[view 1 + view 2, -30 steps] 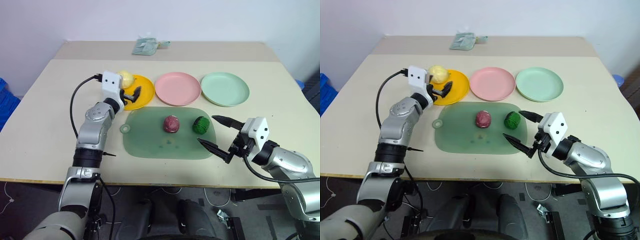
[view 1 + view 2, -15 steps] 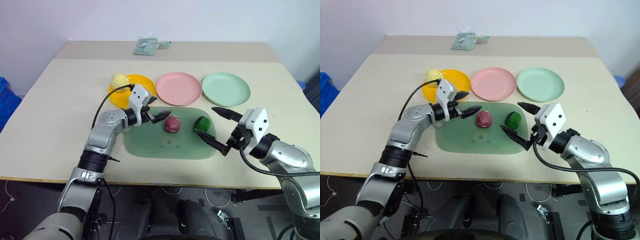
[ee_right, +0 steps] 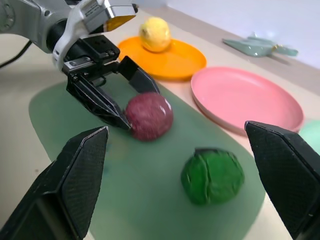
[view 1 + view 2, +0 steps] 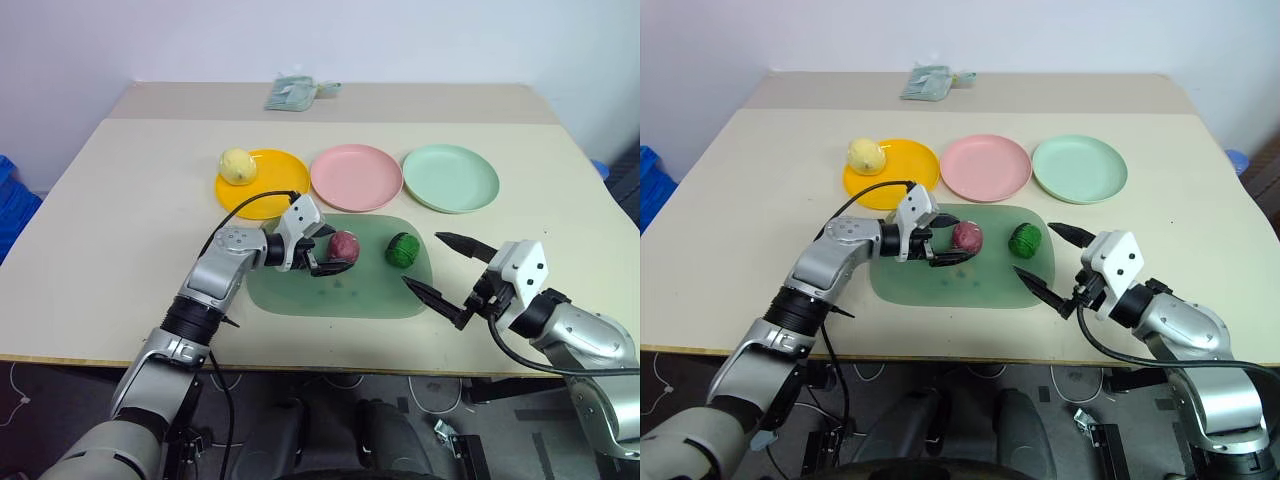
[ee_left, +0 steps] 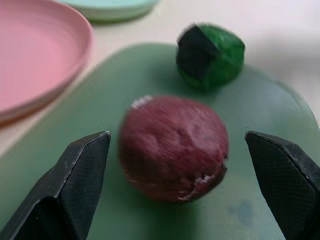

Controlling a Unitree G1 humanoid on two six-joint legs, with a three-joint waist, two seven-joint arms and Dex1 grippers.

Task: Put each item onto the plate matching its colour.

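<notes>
Hovering at the tray's near-right corner, right gripper spread, empty. Left gripper spread around purple item on green tray; green item beside. Yellow item sits on yellow plate; pink plate and mint plate bare.

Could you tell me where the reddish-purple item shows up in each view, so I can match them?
Left eye view: reddish-purple item on the green tray, between the left gripper's open fingers.
Right eye view: same spot on the tray.
Left wrist view: centre, between the two fingers.
Right wrist view: mid-frame, left gripper around it.
Shared landmark: the green ridged item beside it on the tray.
</notes>
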